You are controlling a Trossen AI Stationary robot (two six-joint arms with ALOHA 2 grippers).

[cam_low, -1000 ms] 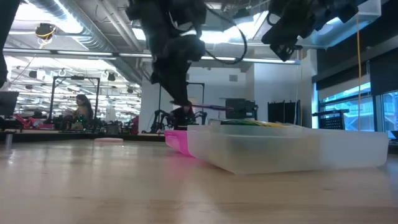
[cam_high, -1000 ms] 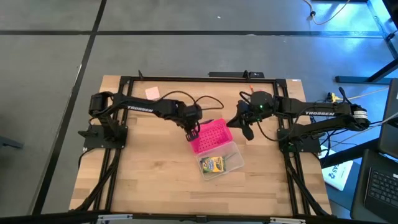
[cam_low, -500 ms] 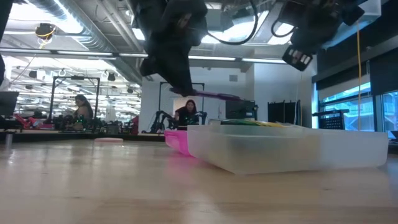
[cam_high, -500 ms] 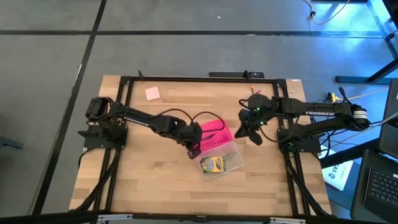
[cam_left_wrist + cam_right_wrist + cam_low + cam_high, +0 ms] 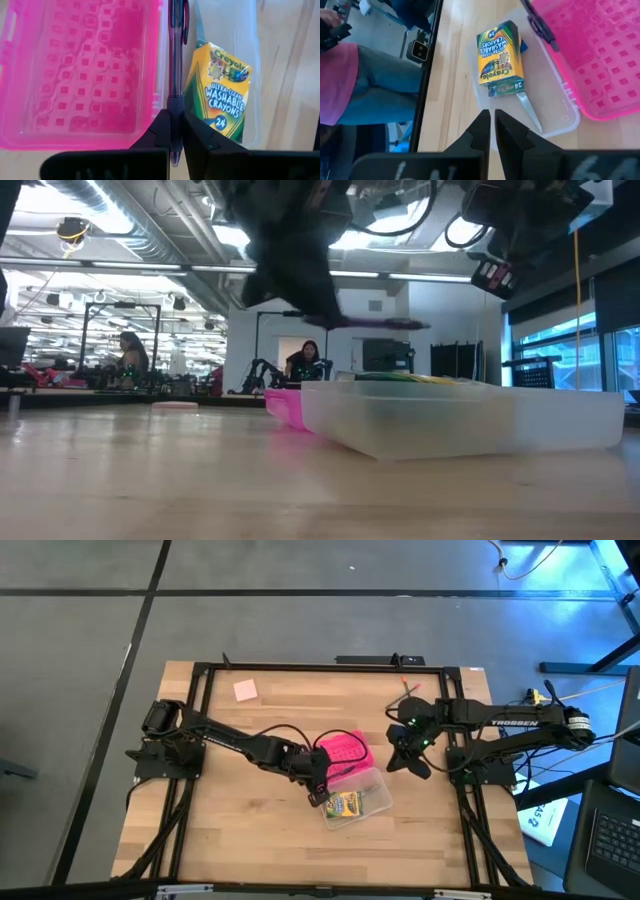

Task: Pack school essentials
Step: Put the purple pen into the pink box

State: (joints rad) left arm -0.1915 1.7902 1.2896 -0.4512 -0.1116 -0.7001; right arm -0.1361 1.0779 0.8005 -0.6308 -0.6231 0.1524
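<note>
One pen (image 5: 175, 75) clamped tight in left gripper (image 5: 173, 131), now carried over clear case (image 5: 368, 802) beside crayon box (image 5: 220, 90); ready to drop. Right gripper (image 5: 492, 131) nearly closed, empty.

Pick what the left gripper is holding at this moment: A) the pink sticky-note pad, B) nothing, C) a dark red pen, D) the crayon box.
C: in the left wrist view the left gripper is shut on the dark red pen, held above the seam between the pink perforated lid and the crayon box in the clear case.
</note>
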